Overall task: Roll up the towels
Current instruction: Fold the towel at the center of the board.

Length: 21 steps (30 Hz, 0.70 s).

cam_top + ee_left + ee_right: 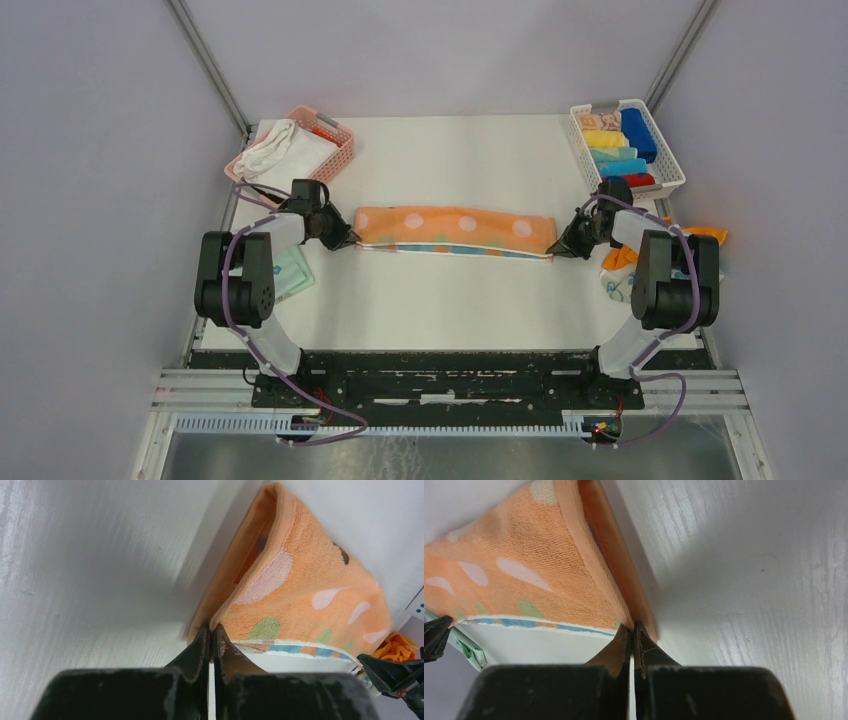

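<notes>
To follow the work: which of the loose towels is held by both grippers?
The peach patterned towel in the middle, pinched at its ends by the left gripper and right gripper; the mint towel and orange towel lie free.

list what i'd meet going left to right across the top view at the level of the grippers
mint green towel → left gripper → peach patterned towel → right gripper → orange towel; the white and teal towel overlaps the orange one, so it is left out
</notes>
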{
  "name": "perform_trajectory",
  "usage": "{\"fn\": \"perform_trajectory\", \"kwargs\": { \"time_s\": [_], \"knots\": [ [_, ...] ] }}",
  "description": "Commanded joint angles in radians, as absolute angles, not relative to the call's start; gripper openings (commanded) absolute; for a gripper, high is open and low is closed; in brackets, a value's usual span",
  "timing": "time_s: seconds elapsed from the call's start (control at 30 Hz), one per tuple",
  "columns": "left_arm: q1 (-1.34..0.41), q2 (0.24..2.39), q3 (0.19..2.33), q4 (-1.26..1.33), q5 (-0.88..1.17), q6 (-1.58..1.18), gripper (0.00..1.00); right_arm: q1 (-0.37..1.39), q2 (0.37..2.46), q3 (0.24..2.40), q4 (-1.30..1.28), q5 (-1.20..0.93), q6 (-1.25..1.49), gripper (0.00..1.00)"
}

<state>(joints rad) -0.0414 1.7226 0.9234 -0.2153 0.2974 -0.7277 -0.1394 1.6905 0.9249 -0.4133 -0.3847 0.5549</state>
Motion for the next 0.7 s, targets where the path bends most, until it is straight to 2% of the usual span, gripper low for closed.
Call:
{"fn": "perform_trajectory", "kwargs": {
  "time_s": [0.0,0.33,0.67],
  "knots": [
    [-0.044,1.699,0.931,-0.211,0.301,-0.67,0.03,-0.135,1.695,0.926,-0.411,-0.365,0.536,0.0],
    [-0.043,1.624,1.013,-0.309,0.269,-0.631,0.03,-0.134,1.572,0.984,-0.528,-0.302,0.503,0.01],
    [-0.041,1.645,0.955,-0.342,0.233,-0.583,0.03,-0.135,1.554,0.901,-0.547,-0.265,0.483,0.01]
  ]
}}
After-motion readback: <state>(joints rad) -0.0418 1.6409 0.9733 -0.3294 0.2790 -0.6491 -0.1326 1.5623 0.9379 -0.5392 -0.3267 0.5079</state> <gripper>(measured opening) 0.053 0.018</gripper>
